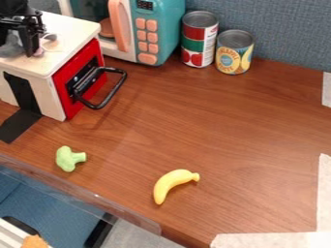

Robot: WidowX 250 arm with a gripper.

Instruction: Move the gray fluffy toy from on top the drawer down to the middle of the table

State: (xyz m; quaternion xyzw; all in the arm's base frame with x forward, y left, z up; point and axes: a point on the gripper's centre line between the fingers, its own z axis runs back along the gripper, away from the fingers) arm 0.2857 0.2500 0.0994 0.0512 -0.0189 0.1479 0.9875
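Sitting on the drawer (72, 24), the gray toy (9, 50) has the jaws at it, likely for lifting. Whether they pinch it, I cannot tell.

At the upper left corner of the camera view, the end of the black jointed robot arm (18, 8) shows, cut off by the top and left edges. Below it hangs the black hard-surfaced gripper (17, 44) – pointing downward, roughly upright – partly cropped at the left.

Microwave (159, 26) cut off, toy (10, 49) apparently partly hidden
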